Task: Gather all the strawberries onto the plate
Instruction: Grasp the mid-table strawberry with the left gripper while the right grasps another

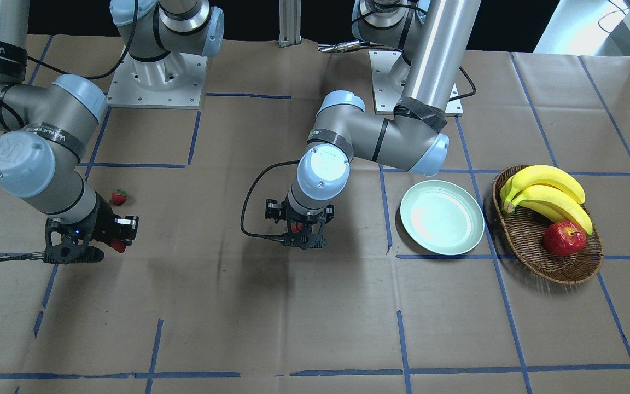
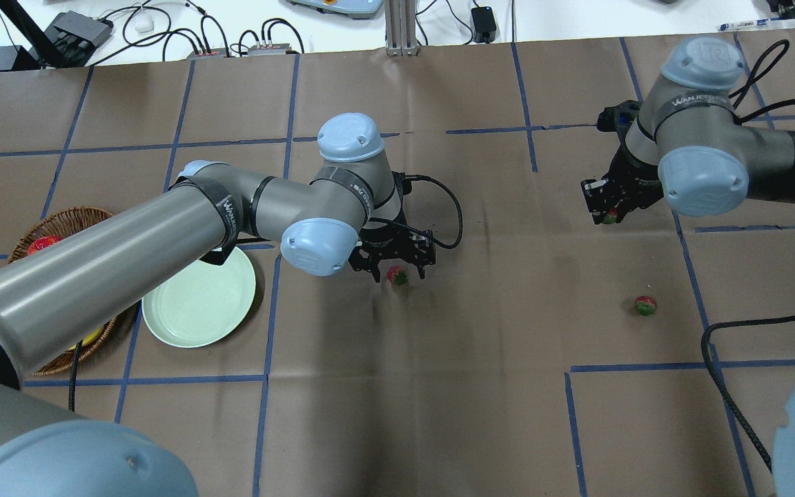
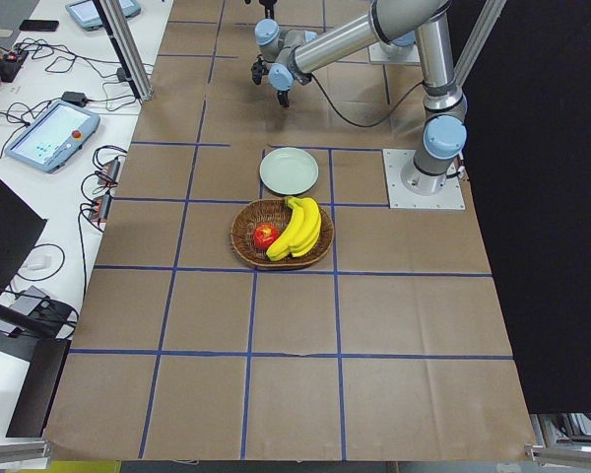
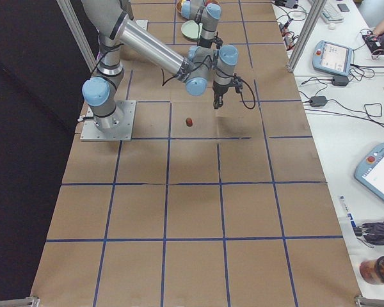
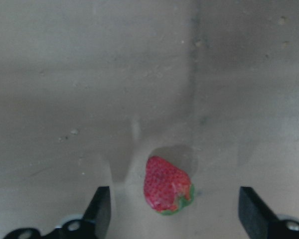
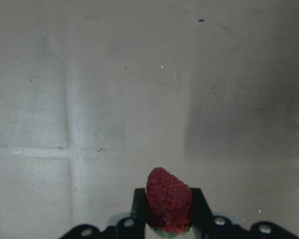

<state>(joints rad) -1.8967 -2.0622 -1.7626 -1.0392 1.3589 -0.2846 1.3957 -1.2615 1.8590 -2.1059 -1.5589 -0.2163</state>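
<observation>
My left gripper [image 2: 397, 266] is open and low over the table, its fingers on either side of a strawberry [image 2: 397, 277] that lies on the paper. In the left wrist view the strawberry [image 5: 165, 190] sits between the two spread fingers [image 5: 102, 209]. My right gripper [image 2: 608, 209] is shut on a second strawberry [image 6: 168, 198] and holds it above the table. A third strawberry [image 2: 645, 305] lies loose on the table near the right arm; it also shows in the front view [image 1: 119, 197]. The mint-green plate [image 2: 199, 304] has nothing on it and sits left of my left gripper.
A brown wicker basket [image 1: 528, 243] with bananas [image 1: 547, 191] and a red apple [image 1: 565, 238] stands beside the plate [image 1: 442, 217]. The left arm's upper link hangs over the plate and basket in the overhead view. Blue tape lines cross the brown paper.
</observation>
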